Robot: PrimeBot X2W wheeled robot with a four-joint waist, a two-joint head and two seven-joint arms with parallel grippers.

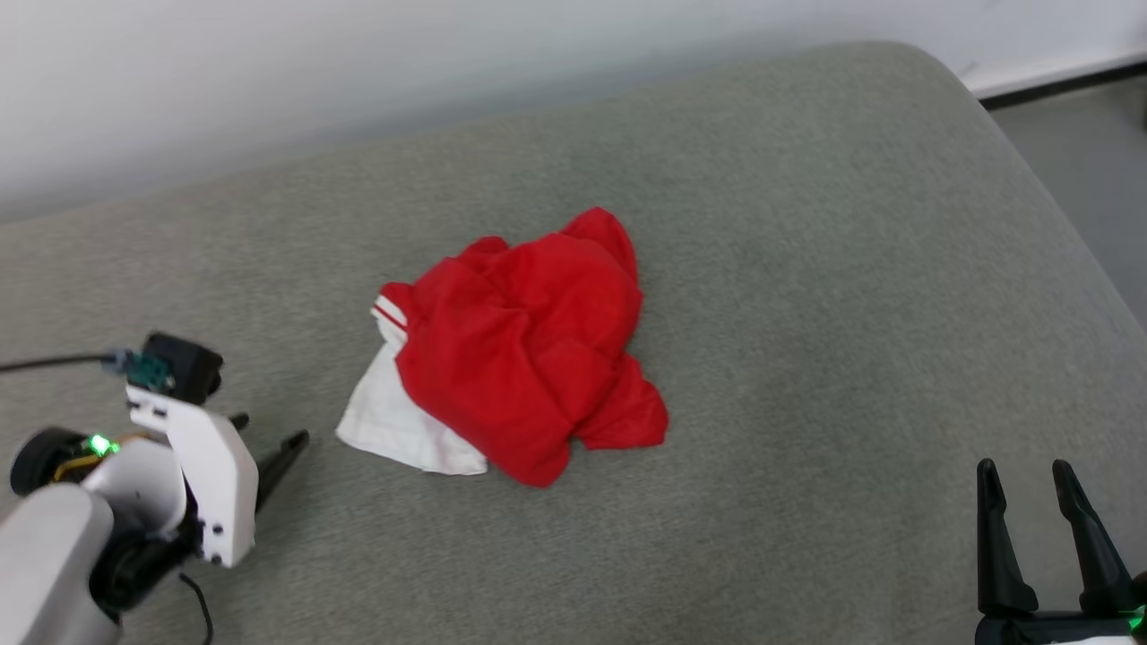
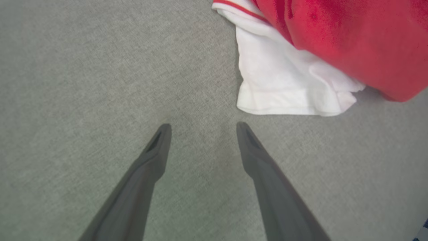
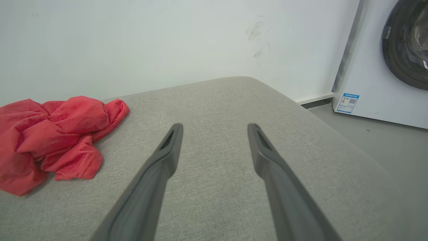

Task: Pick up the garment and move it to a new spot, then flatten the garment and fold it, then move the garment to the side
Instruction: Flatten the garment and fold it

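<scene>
At the lower left of the head view: left gripper (image 1: 269, 430), fingers spread apart and empty, over the grey cushion (image 1: 806, 269). Seen from the left wrist, tips just short of a white sleeve (image 2: 284, 77), not touching it. Near the middle of the cushion: shirt (image 1: 529, 349), bright red, crumpled in a heap, the white sleeve with its red stripe trim poking out on the left side. Rests on the cushion, gripped by nothing. At the lower right: right gripper (image 1: 1024, 470), fingers likewise apart and empty, well clear of the shirt. Farther right, past the cushion's edge in the right wrist view: white washing machine (image 3: 364, 73) on a grey floor (image 3: 367, 150).
</scene>
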